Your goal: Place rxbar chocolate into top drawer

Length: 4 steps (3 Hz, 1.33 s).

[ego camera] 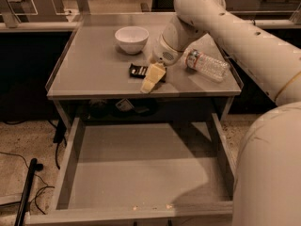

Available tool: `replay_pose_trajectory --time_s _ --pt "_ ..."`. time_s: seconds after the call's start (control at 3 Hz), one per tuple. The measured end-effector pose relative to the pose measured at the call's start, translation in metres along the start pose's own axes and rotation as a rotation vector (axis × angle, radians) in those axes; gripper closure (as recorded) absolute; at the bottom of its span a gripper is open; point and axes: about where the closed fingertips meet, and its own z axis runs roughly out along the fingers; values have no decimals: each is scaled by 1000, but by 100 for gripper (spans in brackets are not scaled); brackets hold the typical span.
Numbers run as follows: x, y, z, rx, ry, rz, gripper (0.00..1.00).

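Observation:
The rxbar chocolate, a dark flat bar with white lettering, lies on the grey tabletop near its front middle. My gripper reaches down from the right and sits right over the bar's right end, covering part of it. The top drawer is pulled out wide below the table's front edge, and its grey tray holds nothing but a few small crumbs at the front.
A white bowl stands behind the bar. A clear plastic water bottle lies on its side at the right. My arm crosses the table's right side. A dark pole and cables lie on the floor at the left.

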Motion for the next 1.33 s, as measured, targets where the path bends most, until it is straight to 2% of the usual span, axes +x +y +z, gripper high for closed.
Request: replay_pose_trajectory --time_s 1.0,1.33 --pt "0 0 0 0 0 0 100" --pt "-1 0 -1 0 0 0 100"
